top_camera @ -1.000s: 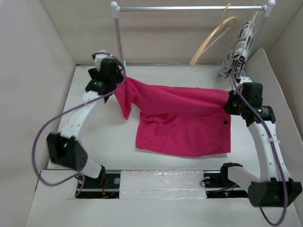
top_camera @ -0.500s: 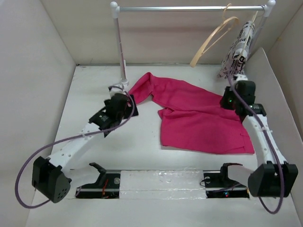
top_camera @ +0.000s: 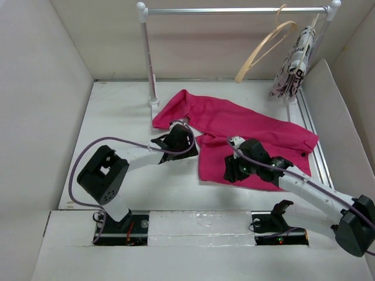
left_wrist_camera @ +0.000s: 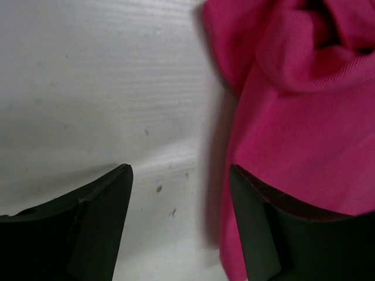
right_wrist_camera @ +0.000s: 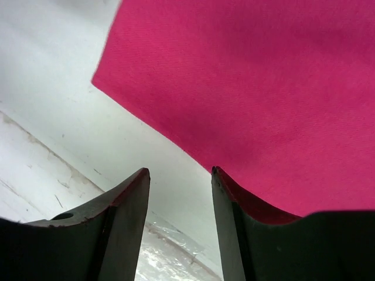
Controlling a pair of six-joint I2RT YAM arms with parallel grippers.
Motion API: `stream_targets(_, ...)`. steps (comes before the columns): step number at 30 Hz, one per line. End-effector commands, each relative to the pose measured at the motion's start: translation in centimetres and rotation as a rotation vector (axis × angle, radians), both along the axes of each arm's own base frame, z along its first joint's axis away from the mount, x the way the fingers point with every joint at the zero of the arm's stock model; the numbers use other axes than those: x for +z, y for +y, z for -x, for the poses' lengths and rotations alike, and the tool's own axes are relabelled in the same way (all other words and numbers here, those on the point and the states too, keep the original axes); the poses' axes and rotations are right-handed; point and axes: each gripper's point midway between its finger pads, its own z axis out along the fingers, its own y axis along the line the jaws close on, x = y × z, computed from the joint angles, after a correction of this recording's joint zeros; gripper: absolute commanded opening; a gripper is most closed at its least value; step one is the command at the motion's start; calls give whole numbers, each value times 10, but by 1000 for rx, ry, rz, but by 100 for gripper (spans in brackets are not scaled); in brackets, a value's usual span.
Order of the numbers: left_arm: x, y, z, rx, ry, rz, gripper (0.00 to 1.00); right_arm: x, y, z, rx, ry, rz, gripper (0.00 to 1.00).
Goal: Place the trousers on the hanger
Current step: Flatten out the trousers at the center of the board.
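Left gripper (left_wrist_camera: 180, 175): gaped empty beside trousers (top_camera: 246, 132) | right gripper (right_wrist_camera: 179, 175): gaped empty at trousers' edge | hanger (top_camera: 240, 76): hung on rail (top_camera: 234, 10)

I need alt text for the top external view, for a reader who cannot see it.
Magenta trousers lie crumpled on the white table. The left gripper is at their left edge and the right gripper is at their near edge. The wooden hanger hangs empty on the rail behind.

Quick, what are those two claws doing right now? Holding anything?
Left gripper: open, holding nothing, at the edge of the trousers.
Right gripper: open, holding nothing.
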Motion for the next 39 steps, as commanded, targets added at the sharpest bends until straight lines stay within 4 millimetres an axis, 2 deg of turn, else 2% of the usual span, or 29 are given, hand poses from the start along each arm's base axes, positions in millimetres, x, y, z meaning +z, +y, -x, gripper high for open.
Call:
stream_targets(1,22,-21,-49,114,-80,100,48,-6,14,0,-30,-9,-14,51)
stream_targets(2,13,-20,-49,115,-64,85,48,-7,14,0,-30,-9,-14,51)
stream_targets(3,17,-22,-60,145,-74,94,47,-7,12,-1,-43,-11,-9,51)
stream_targets(5,10,-27,-70,163,-66,83,47,-5,13,0,-44,-15,-16,53)
stream_targets(7,6,-29,-78,188,-60,66,47,-6,13,1,-50,-13,-18,53)
stream_targets(8,-5,-30,-79,189,-42,50,47,-6,13,1,-53,-10,-22,53)
stream_targets(9,-1,-36,-85,189,-47,62,47,-6,14,4,-47,-9,-23,54)
stream_targets(11,-15,-38,-88,190,-21,37,47,-6,13,3,-68,-7,-25,54)
stream_targets(12,-14,-42,-94,197,-23,36,47,-7,14,4,-65,-7,-25,54)
stream_targets(17,-31,-45,-99,201,1,5,20,-10,2,0,-134,-17,13,56)
stream_targets(18,-31,-47,-99,194,3,11,13,-14,-1,0,-145,-6,23,57)
stream_targets(19,-32,-46,-99,195,4,6,0,-17,-8,-4,-173,2,33,57)
stream_targets(20,-29,-43,-97,200,12,-8,0,-22,-12,-4,-181,17,52,57)
stream_targets(22,-14,-29,-108,224,-23,-24,0,-31,-23,-5,-208,47,90,58)
stream_targets(23,11,-25,-108,223,-66,-15,0,-38,-33,-10,-241,63,110,58)
stream_targets(25,36,1,-110,235,-148,-88,0,-51,-46,-13,-275,83,131,58)
stream_targets(26,65,13,-104,247,-186,-98,0,-55,-53,-17,-306,103,111,58)
stream_targets(27,74,33,-102,270,-219,-149,0,-61,-58,-18,-323,124,107,58)
stream_targets(28,83,42,-96,275,-235,-168,0,-67,-61,-19,-335,128,94,58)
stream_targets(29,102,57,-82,287,-259,-170,0,-69,-61,-19,-340,141,72,57)
stream_targets(31,117,79,-68,321,-288,-198,0,-72,-71,-26,-387,146,46,56)
stream_targets(32,133,97,-55,350,-303,-200,0,-76,-73,-23,-384,159,38,55)
stream_targets(34,141,126,-41,414,-317,-246,0,-77,-78,-27,-406,159,21,55)
stream_targets(35,155,146,-26,451,-324,-255,0,-78,-78,-26,-404,166,11,55)
stream_targets(37,175,178,-16,538,-362,-307,0,-79,-83,-28,-429,170,2,55)
stream_targets(38,191,197,-2,573,-375,-326,0,-78,-84,-28,-438,176,-7,55)
stream_targets(39,201,223,1,656,-394,-374,0,-77,-86,-30,-452,177,-12,55)
